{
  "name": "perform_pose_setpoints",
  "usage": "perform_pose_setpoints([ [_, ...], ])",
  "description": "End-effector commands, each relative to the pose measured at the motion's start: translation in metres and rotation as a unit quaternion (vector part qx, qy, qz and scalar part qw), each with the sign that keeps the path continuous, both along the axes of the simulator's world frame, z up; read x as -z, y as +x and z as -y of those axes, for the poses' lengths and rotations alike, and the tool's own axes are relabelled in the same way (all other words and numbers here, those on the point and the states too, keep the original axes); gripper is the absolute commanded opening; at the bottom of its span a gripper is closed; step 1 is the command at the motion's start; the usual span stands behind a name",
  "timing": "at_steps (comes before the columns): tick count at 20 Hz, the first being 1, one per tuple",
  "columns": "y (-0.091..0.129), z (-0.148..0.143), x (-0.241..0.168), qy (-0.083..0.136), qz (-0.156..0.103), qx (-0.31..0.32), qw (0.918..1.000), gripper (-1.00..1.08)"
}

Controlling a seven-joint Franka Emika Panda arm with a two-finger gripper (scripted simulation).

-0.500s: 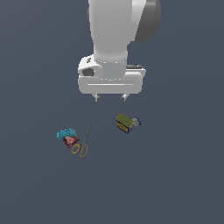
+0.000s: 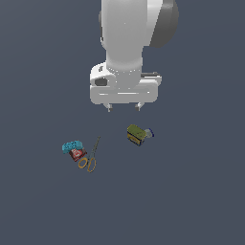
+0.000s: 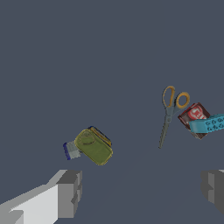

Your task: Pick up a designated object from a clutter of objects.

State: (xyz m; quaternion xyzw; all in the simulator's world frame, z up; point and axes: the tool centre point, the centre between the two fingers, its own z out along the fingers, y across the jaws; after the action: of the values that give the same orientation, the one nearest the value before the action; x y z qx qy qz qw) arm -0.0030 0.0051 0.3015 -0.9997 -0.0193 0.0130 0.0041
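Note:
The designated object is a tiny pale whitish-blue item (image 2: 149, 133) lying against the olive-green and yellow box (image 2: 136, 134), on the side toward the exterior view's right; it also shows in the wrist view (image 3: 71, 150) beside the box (image 3: 92, 146). The rest of the clutter lies apart toward the exterior view's left: yellow-handled scissors (image 2: 90, 156), a red piece (image 2: 77, 154) and a teal lump (image 2: 72, 146). My gripper (image 2: 124, 108) hangs open and empty above the floor, above and slightly to the exterior view's left of the box. Its fingers (image 3: 69, 187) stand wide apart in the wrist view.
The floor (image 2: 191, 191) is a plain dark grey-blue surface. In the wrist view the scissors (image 3: 169, 114), red piece (image 3: 194, 118) and teal lump (image 3: 208, 124) sit together, well away from the box.
The gripper has shifted slightly, toward the exterior view's right, and sits a little closer over the box. The objects have not moved.

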Motion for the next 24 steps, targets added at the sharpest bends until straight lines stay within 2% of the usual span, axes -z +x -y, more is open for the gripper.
perform_pose_setpoints([
  [1, -0.001, -0.002, 0.001, 0.002, -0.002, -0.004, 1.0, 1.0],
  [12, -0.001, -0.006, 0.01, 0.0, -0.002, 0.02, 0.9998, 1.0],
  [19, -0.001, -0.016, 0.029, -0.003, -0.001, 0.069, 0.9976, 1.0],
  [24, -0.002, -0.027, 0.049, -0.006, 0.0, 0.118, 0.993, 1.0],
])
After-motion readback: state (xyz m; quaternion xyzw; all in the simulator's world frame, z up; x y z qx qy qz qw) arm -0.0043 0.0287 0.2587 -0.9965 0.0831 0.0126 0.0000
